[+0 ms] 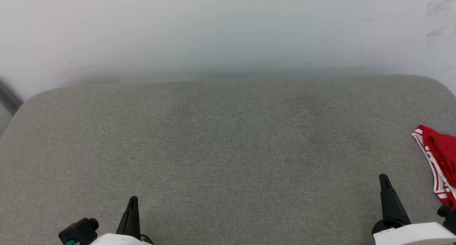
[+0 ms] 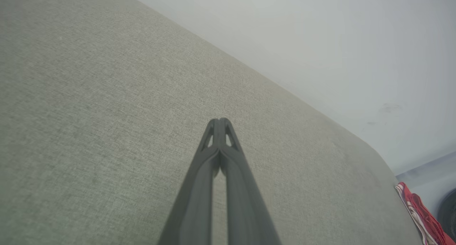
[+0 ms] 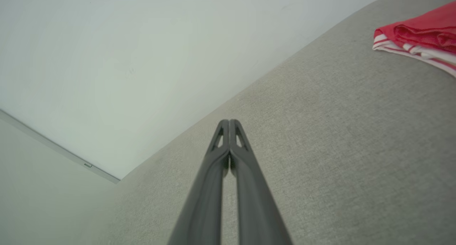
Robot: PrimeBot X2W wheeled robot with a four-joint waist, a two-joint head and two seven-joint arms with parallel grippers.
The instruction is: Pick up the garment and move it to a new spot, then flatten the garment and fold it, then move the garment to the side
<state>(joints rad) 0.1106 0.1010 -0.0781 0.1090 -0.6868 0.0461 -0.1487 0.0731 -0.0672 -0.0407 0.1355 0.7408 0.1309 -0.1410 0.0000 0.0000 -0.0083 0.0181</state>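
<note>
At 7 o'clock the left gripper [image 1: 132, 201] sits closed and empty over the grey cushion [image 1: 228, 148], the right gripper [image 1: 384, 179] likewise at 5 o'clock, and the garment [image 1: 441, 150] lies apart at 3 o'clock, half out of frame, so I cannot tell whether it is untouched or already folded aside.

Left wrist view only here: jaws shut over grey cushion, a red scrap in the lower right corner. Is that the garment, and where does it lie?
Observer: Yes. In the head view the garment lies on the cushion at the far right, to the right of the right gripper.
Operator: Right jaws?
Observer: Shut and empty, per the right wrist view.
Operator: Garment flat?
Observer: No, bunched up in folds.
</note>
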